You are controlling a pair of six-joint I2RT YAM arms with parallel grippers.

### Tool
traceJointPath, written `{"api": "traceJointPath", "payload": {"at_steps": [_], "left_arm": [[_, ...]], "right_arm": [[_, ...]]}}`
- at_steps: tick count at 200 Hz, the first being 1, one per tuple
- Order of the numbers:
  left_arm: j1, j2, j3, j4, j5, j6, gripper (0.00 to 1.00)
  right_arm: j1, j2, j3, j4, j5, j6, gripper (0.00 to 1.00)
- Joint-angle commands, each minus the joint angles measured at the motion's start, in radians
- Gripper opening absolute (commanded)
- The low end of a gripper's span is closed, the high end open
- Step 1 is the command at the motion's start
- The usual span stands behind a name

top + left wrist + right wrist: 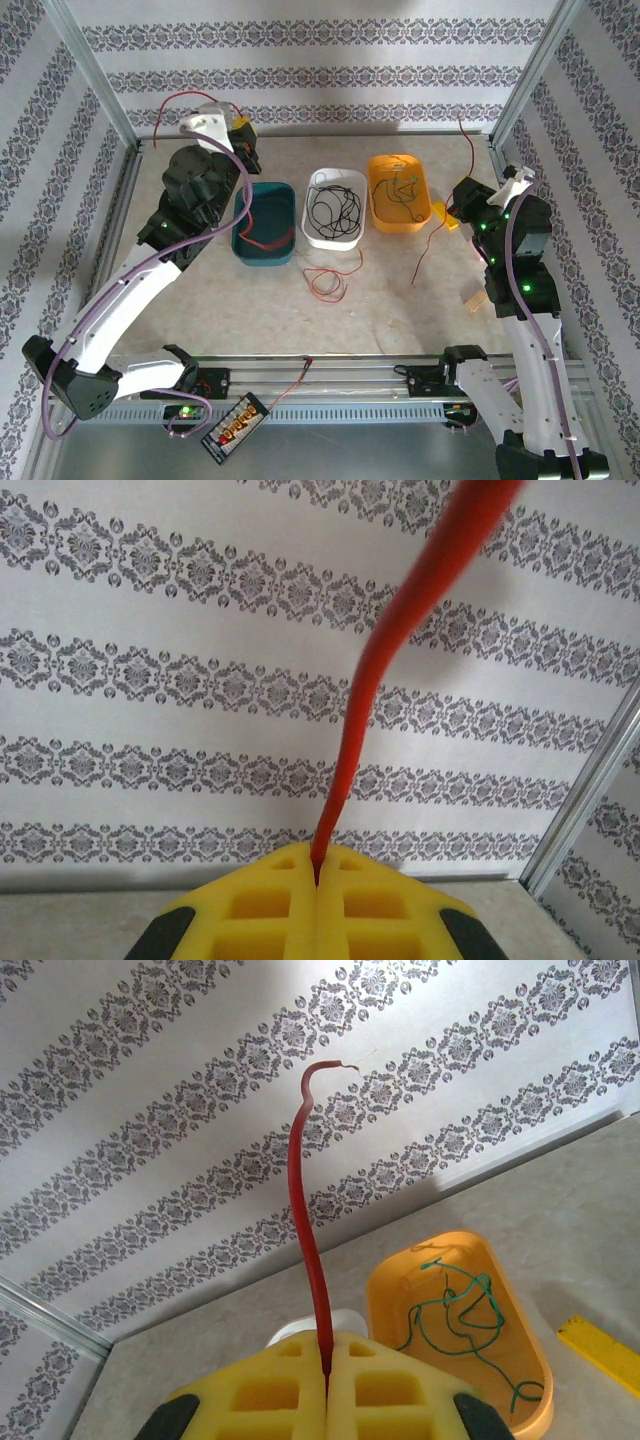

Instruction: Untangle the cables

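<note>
Pinching red cables (305, 1250) between left fingers (258, 912), right fingers (262, 1392)

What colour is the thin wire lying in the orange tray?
Green: the green wire lies loosely tangled in the orange tray, clearest in the right wrist view.

Quick headcount.

- **Trays:** three in a row across the far half of the table. The teal tray (288, 200) is on the left, the white tray (312, 238) in the middle, and the orange tray (378, 165) on the right.
- **Red cables:** I get three.
  - The left red cable (262, 241) is held up in the left gripper.
  - The red loop (326, 283) is loose on the table, just nearer than the white tray.
  - The right red cable (428, 258) is over on the right.
- **Green cable** (455, 1305): one.
- **Black cables** (335, 205): one tangle, can't tell how many strands.
- **Arms:** two, the left arm (120, 300) and the right arm (530, 330).
- **Grippers:** also two, the left gripper (318, 880) and the right gripper (326, 1370).
- **Circuit board** (236, 425): one, at the near edge.
</note>
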Motion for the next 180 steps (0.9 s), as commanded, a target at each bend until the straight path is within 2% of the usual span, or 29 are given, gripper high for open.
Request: {"api": "traceJointPath", "payload": {"at_steps": [1,24,66,106,145,180], "left_arm": [[0.024,0.029,0.069,-0.02,0.091,-0.017,0.0],[0.031,0.063,0.111,-0.03,0.127,0.006,0.0],[0.051,0.138,0.106,-0.056,0.069,0.035,0.0],[0.072,0.204,-0.047,-0.043,-0.032,0.013,0.0],[0.072,0.218,-0.212,-0.024,-0.035,-0.08,0.0],[0.076,0.236,-0.288,-0.044,-0.03,-0.143,0.0]], "right_arm": [[0.009,0.001,0.006,0.03,-0.01,0.001,0.0],[0.009,0.006,0.01,0.032,-0.009,0.001,0.0],[0.01,0.002,0.013,0.031,-0.022,-0.003,0.0],[0.009,-0.018,0.011,0.019,-0.032,-0.018,0.0],[0.009,-0.03,0.015,0.003,-0.032,-0.035,0.0],[0.009,-0.022,0.014,0.009,-0.041,-0.021,0.0]]}}
